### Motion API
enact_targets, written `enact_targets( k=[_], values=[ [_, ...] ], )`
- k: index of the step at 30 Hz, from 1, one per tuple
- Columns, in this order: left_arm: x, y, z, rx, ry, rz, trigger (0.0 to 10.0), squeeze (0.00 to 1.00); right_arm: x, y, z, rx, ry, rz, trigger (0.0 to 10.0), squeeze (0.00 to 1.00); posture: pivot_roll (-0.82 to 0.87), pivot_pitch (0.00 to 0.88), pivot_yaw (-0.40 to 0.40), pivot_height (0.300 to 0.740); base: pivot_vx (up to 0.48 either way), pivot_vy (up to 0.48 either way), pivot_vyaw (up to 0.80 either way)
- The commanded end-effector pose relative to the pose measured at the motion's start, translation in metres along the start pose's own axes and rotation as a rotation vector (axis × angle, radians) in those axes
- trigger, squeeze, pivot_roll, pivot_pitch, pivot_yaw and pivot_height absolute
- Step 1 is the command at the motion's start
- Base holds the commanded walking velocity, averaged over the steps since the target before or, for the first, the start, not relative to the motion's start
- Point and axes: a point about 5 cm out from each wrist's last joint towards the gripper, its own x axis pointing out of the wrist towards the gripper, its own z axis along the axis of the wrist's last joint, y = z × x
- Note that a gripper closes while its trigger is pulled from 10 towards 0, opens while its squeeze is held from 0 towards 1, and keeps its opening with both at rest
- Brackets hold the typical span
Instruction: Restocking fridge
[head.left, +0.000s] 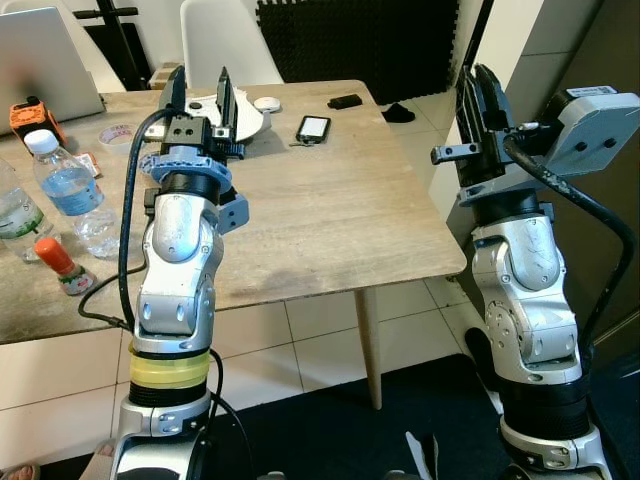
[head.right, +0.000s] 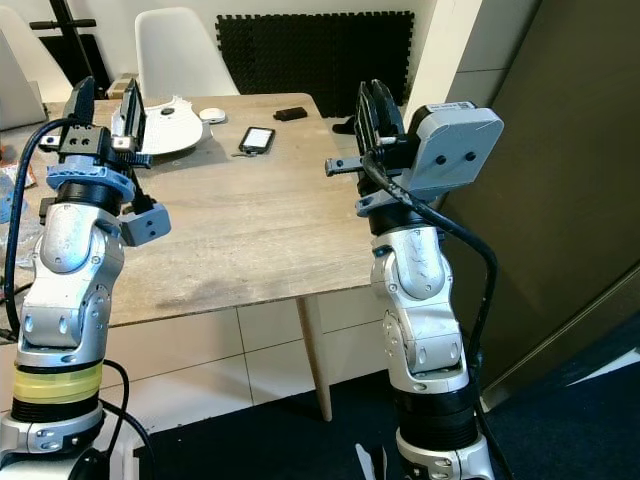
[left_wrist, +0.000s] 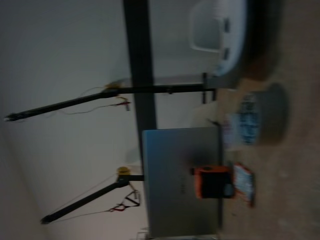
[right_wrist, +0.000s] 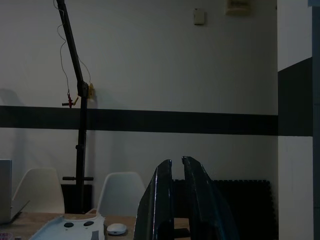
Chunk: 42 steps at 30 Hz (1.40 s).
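Water bottle (head.left: 70, 195): I take this as the thing to restock; it stands upright on the counter (head.left: 330, 210), at its left part, near the front edge; clear plastic, blue label, white cap
Handling: I judge it light to middling, with thin walls that give under a squeeze and a smooth, slippery skin; I would take it across the labelled belly, below the shoulder, and keep it upright
Small red bottle (head.left: 62, 265): just beside the water bottle, toward the counter's front edge; orange cap; small and easy to tip
Second bottle (head.left: 15, 215): green label, just left of the water bottle, partly cut off
Left gripper (head.left: 198, 98): raised over the counter, right of the water bottle and well apart from it; fingers spread, nothing between them
Right gripper (head.right: 375, 105): raised off the counter's right edge, far from the water bottle; fingers nearly together, holding nothing
Other counter things: phone (head.left: 313, 127), white device (head.left: 245, 115), laptop (head.left: 40, 60), all beyond the water bottle
Fridge: I cannot place it from here
Stage: nothing picked up yet, in my judgement
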Motion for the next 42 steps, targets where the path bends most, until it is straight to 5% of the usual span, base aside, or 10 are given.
enact_targets(
  k=[1,4,12,14,19,24,26,27,29,42],
  values=[
    [-0.004,0.0,-0.016,-0.006,0.08,0.003,10.0,0.0,-0.001,-0.003,-0.006,-0.005,0.034,-0.016,10.0,0.0,0.03,0.024,-0.04,0.74,0.0,0.0,0.0],
    [0.003,0.016,-0.052,0.006,0.222,0.052,10.0,0.0,-0.003,-0.004,-0.007,-0.004,0.039,-0.021,10.0,0.0,0.04,0.042,-0.04,0.74,0.0,0.0,0.0],
    [0.026,0.034,-0.076,0.05,0.312,0.068,10.0,0.0,-0.004,-0.002,-0.008,-0.001,0.045,-0.025,10.0,0.0,0.02,0.056,-0.033,0.74,0.0,0.0,0.0],
    [0.047,0.052,-0.075,0.052,0.334,0.129,10.0,0.0,-0.005,-0.002,-0.008,-0.004,0.045,-0.028,10.0,0.0,0.01,0.061,-0.028,0.74,0.0,0.0,0.0],
    [0.063,0.051,-0.061,0.045,0.277,0.099,10.0,0.0,-0.007,-0.008,-0.008,-0.017,0.051,-0.051,10.0,0.0,0.0,0.073,-0.014,0.74,0.0,0.0,0.0],
    [0.048,0.045,-0.085,0.018,0.381,0.055,10.0,0.0,-0.009,-0.009,-0.01,-0.019,0.058,-0.058,10.0,0.0,0.0,0.081,-0.012,0.74,0.0,0.0,0.0],
    [0.019,0.038,-0.119,0.032,0.511,0.01,10.0,0.0,-0.01,-0.006,-0.011,-0.015,0.065,-0.055,10.0,0.0,0.01,0.094,-0.015,0.74,0.0,0.0,0.0],
    [0.019,0.038,-0.119,0.032,0.511,0.01,10.0,0.0,-0.01,-0.006,-0.011,-0.015,0.065,-0.055,10.0,0.0,0.01,0.094,-0.015,0.74,0.0,0.0,0.0],
    [-0.021,0.029,-0.151,0.034,0.624,-0.013,10.0,0.0,-0.011,-0.004,-0.012,-0.013,0.073,-0.046,10.0,0.0,0.01,0.104,-0.022,0.74,0.0,0.0,0.0],
    [-0.073,0.009,-0.158,-0.029,0.653,-0.02,10.0,0.0,-0.011,-0.003,-0.013,-0.015,0.079,-0.027,10.0,0.0,0.03,0.104,-0.03,0.74,0.0,0.0,0.0]
  ],
)
